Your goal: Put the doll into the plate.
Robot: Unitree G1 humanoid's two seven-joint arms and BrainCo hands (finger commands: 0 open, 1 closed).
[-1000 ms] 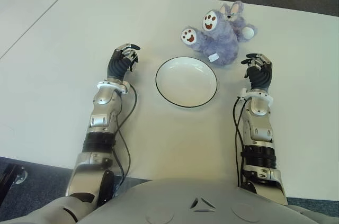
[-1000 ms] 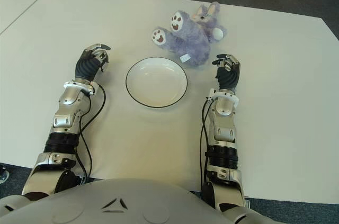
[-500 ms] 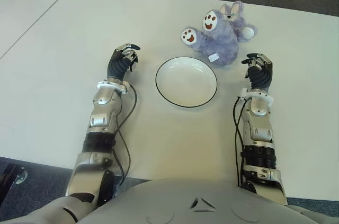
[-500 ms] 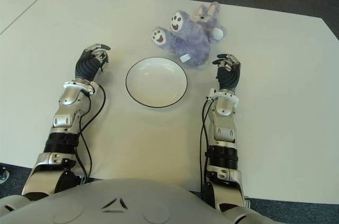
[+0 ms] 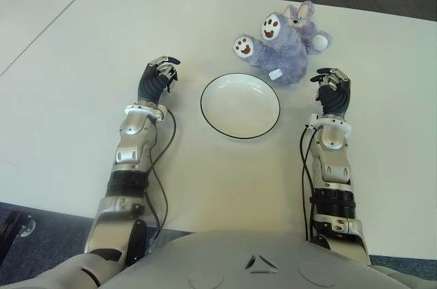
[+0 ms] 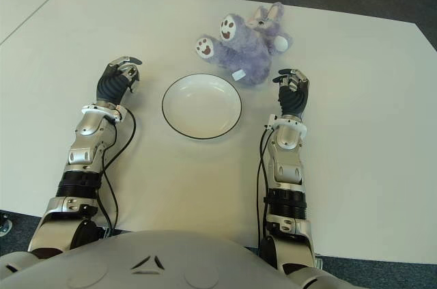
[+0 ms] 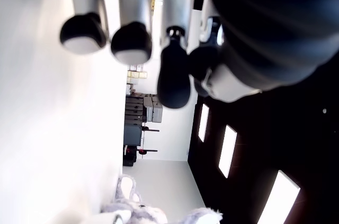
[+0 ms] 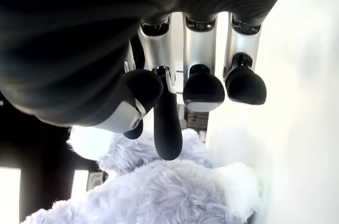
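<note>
Still unmoved, right hand (image 5: 333,91) curled empty beside doll (image 5: 285,41), plate (image 5: 240,105) bare, left hand (image 5: 157,78) curled

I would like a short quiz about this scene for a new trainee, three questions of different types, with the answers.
1. True or false: the doll lies in the plate.
2. Which hand is nearer the doll: A) left hand B) right hand?
3. Fill in: the plate holds ____.

Key: 1. False, it lies on the table beyond the plate. 2. B. 3. nothing.
</note>
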